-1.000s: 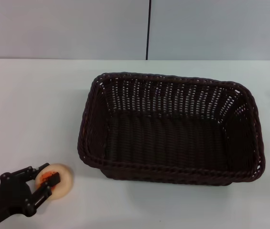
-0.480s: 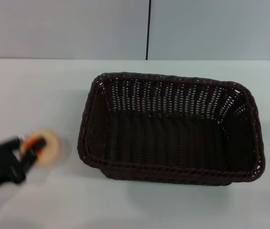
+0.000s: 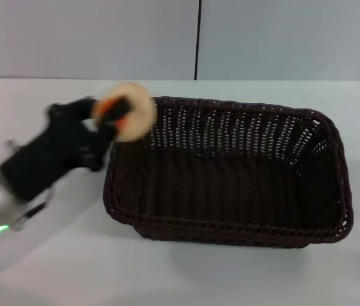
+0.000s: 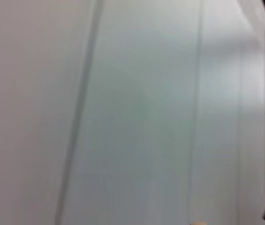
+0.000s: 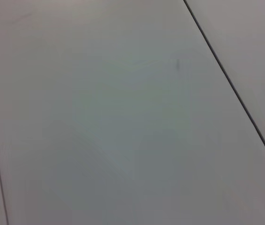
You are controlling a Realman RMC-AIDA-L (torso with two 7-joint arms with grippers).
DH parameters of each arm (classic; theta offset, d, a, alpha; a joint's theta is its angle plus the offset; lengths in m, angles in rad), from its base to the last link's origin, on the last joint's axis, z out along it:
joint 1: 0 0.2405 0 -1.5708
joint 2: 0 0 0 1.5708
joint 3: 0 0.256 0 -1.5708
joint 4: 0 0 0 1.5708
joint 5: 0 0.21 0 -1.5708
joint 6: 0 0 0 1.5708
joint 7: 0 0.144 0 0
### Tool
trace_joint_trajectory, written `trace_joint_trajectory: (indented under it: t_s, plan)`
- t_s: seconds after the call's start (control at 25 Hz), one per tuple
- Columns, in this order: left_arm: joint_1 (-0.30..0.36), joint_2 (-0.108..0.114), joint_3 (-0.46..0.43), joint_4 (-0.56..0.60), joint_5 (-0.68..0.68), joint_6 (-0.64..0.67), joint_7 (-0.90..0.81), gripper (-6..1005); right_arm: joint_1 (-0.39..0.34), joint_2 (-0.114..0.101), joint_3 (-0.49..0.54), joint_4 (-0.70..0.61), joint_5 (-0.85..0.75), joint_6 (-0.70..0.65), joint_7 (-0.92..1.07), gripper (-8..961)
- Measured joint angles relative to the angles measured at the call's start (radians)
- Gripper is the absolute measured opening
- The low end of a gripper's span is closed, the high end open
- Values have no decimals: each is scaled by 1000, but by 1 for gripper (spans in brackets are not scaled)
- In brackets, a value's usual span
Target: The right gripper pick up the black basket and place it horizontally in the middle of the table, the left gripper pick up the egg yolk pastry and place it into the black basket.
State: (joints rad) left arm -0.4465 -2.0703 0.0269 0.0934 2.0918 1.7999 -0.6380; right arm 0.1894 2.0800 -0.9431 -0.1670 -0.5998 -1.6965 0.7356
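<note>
In the head view the black basket (image 3: 230,172) lies lengthwise across the middle of the white table (image 3: 33,268), open side up. My left gripper (image 3: 117,116) is shut on the egg yolk pastry (image 3: 130,116) and holds it in the air just above the basket's far left corner. The pastry's orange top shows between the fingers. The left arm reaches in from the lower left. The right gripper is out of view. The wrist views show only pale wall panels.
Grey wall panels with a dark vertical seam (image 3: 197,38) stand behind the table's far edge. The basket fills the centre and right of the table. Bare tabletop lies to its left and in front of it.
My left gripper has lifted the pastry off the table at the front left and carried it up and to the right, over the basket's far left corner. The basket has not moved.
</note>
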Motion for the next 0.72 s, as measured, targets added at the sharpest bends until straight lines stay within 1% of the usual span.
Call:
trace_joint_trajectory:
  t_s: [0.12,0.24,0.32,0.44,0.48,0.52,0.56,0.64,0.68,0.72]
  plan:
    - [-44,-1,19,-112,1,-102,79,146,10,1,-5,13,-4,0,-3,797]
    - [-63,-1,25,-182,13,-184,118,181,23,1,-2,36,-6,-1,-18,797]
    - [-64,0,24,-209,24,-219,144,204,28,1,3,43,-5,-1,-43,797]
    - [-52,3,2,-211,19,-221,148,239,28,1,11,43,-2,-2,-52,797]
    - [-44,3,-15,-208,18,-219,149,286,27,1,15,44,-1,-2,-54,797]
    - [-17,5,-70,-193,16,-220,150,332,26,0,31,44,0,-2,-54,797]
    - [-17,5,-70,-193,16,-220,150,379,26,0,31,44,0,-2,-54,797]
    - [19,5,-140,-173,16,-227,165,472,27,0,42,45,1,-2,-55,797]
    - [46,4,-190,-167,15,-228,188,521,28,0,45,45,2,-2,-55,797]
    - [89,4,-276,-165,15,-229,235,570,29,1,61,51,3,-2,-56,797]
